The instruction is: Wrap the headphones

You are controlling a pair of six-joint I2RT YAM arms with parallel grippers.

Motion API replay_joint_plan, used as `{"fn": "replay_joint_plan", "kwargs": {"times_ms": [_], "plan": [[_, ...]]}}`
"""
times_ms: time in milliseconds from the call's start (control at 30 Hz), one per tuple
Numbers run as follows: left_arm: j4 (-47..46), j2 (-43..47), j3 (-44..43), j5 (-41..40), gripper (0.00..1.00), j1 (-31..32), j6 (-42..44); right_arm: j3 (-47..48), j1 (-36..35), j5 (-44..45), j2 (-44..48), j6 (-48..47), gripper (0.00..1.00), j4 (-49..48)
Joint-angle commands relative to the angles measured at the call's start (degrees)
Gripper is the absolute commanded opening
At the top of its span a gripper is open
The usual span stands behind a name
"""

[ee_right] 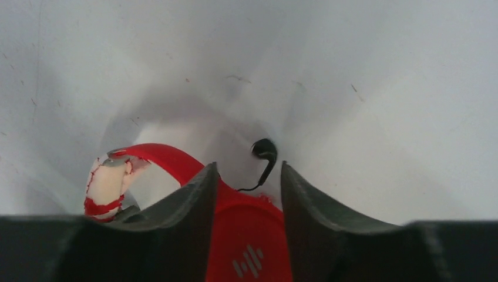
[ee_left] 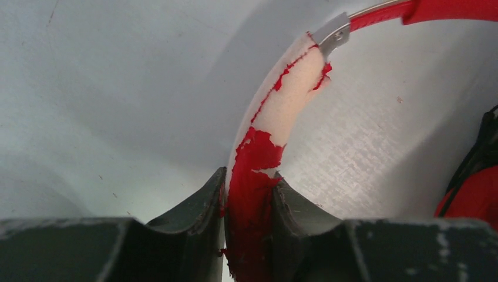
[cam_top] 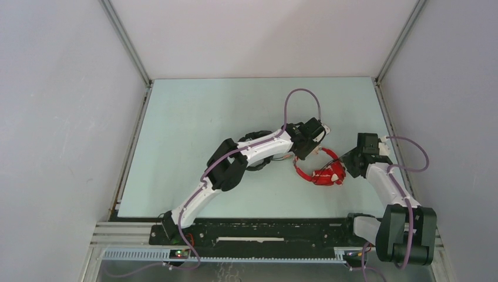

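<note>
The red headphones (cam_top: 325,174) lie on the pale table right of centre, earcups folded together. My left gripper (cam_top: 306,154) is at their far-left side, shut on the curved headband (ee_left: 281,103), whose red skin is peeling off white foam; the jaws (ee_left: 249,197) pinch its red part. My right gripper (cam_top: 348,169) is at the right side, its jaws (ee_right: 246,188) opening over a red earcup (ee_right: 249,249) with a grey logo. The thin dark cable's plug (ee_right: 265,150) lies on the table just beyond the earcup. Another earcup (ee_left: 473,197) shows at the right edge.
White enclosure walls with metal corner posts (cam_top: 126,41) ring the table (cam_top: 205,117). The right wall's rail (cam_top: 390,138) runs close beside my right arm. The left arm's elbow (cam_top: 229,167) lies low over the table's middle. A metal frame (cam_top: 252,232) runs along the near edge.
</note>
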State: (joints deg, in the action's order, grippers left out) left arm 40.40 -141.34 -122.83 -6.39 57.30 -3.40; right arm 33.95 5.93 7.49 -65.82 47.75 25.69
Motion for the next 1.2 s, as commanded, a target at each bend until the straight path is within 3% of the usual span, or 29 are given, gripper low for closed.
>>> {"fn": "replay_joint_plan", "kwargs": {"times_ms": [0, 533, 833, 967, 1167], "plan": [[3.3, 1.15, -1.85, 1.29, 0.36, 0.36, -0.05, 4.25, 0.79, 2.84, 3.32, -1.6, 0.57, 3.64], [0.68, 7.2, -6.62, -0.9, 0.74, 0.45, -3.21, 20.11, 5.05, 5.01, 19.15, -6.45, 0.67, 20.48], [0.11, 18.64, -6.97, -1.59, 0.78, 0.58, -6.03, 27.66, 5.05, 0.01, 23.63, -10.44, 0.73, 25.77], [0.52, 27.75, -1.89, -1.82, 0.78, 0.53, -7.29, 32.14, 5.05, -5.54, 24.88, -13.7, 0.73, 29.61], [-1.72, 46.94, 16.2, -8.01, 0.79, 0.54, -9.08, 34.83, 4.83, -8.72, 29.52, -16.68, 0.74, 35.43]]}}
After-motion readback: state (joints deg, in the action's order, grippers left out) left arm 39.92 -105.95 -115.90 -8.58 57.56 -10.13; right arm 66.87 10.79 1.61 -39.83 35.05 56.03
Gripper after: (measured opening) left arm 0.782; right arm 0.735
